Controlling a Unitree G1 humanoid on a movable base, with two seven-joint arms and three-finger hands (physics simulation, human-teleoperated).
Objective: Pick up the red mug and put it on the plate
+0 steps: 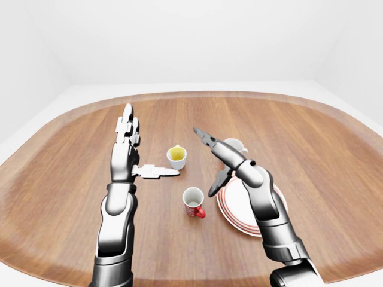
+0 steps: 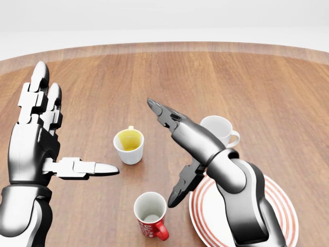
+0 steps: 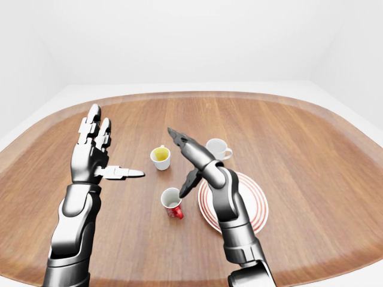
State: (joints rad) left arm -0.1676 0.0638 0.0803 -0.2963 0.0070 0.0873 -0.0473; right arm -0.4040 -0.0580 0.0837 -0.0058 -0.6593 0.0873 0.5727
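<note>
Right robot hand (image 2: 175, 154) released, fingers spread, hovering to the right of the red mug (image 2: 151, 214), not touching. Left robot hand (image 2: 43, 139) also released, off to head-view left. Red mug upright on the worktop (image 2: 154, 77), empty, just left of the striped plate (image 2: 280, 206). Plate bare. Yellow-lined cup (image 2: 129, 145) and white mug (image 2: 220, 131) upright beyond.

Bare simulated test room, not a real home or kitchen — plain white walls (image 1: 191, 36) and white floor (image 1: 36, 119), no furniture besides one big rounded wooden table (image 1: 335, 155) filling the views. Tableware only: a striped plate (image 2: 280, 203) near the table's bottom edge, three mugs close by — rendered look, flat lighting, nothing else that would fix the sort of room.
</note>
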